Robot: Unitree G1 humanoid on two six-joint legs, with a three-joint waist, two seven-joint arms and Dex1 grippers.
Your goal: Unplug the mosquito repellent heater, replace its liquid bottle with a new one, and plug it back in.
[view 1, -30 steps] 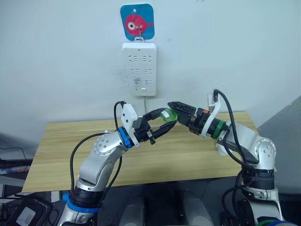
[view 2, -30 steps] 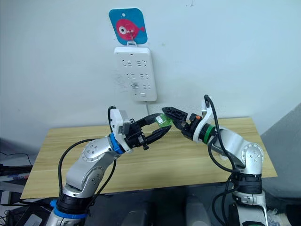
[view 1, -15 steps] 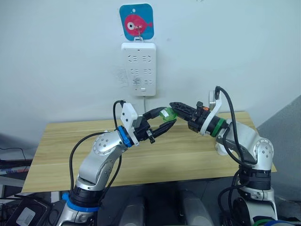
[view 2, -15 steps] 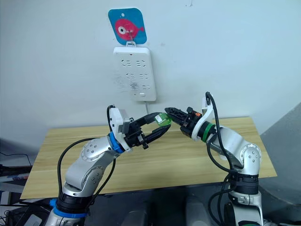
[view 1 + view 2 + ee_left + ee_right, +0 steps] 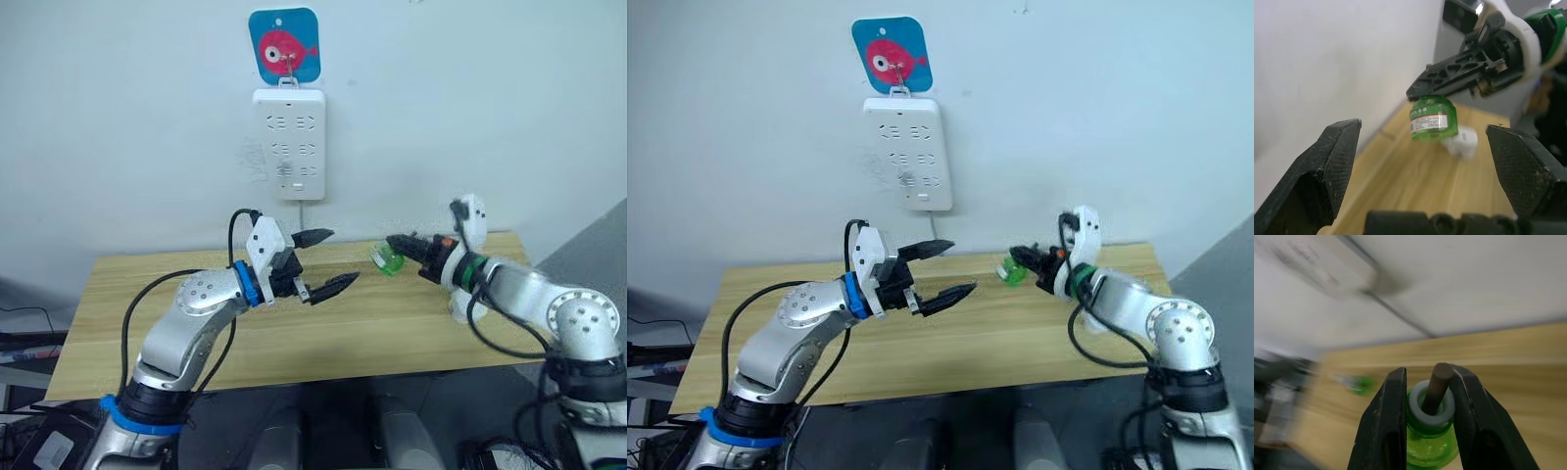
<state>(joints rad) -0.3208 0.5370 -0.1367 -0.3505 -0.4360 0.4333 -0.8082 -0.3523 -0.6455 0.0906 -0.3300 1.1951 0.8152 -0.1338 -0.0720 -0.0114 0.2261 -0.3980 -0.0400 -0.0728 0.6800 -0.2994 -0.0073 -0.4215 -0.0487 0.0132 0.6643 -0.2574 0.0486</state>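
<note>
Your right gripper is clamped on the green liquid bottle's neck; your left gripper hangs empty, fingers apart.

The white heater lies on the table below the bottle. The bottle looks light, rigid and slick, so keep hold at the neck.

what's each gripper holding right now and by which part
The right gripper pinches the green liquid bottle at its neck; the left gripper is open, holding nothing.

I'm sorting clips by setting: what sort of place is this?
Probably an indoor lab or test room: a wooden table against a plain white wall, with a power strip hung under a fish hook.
</note>
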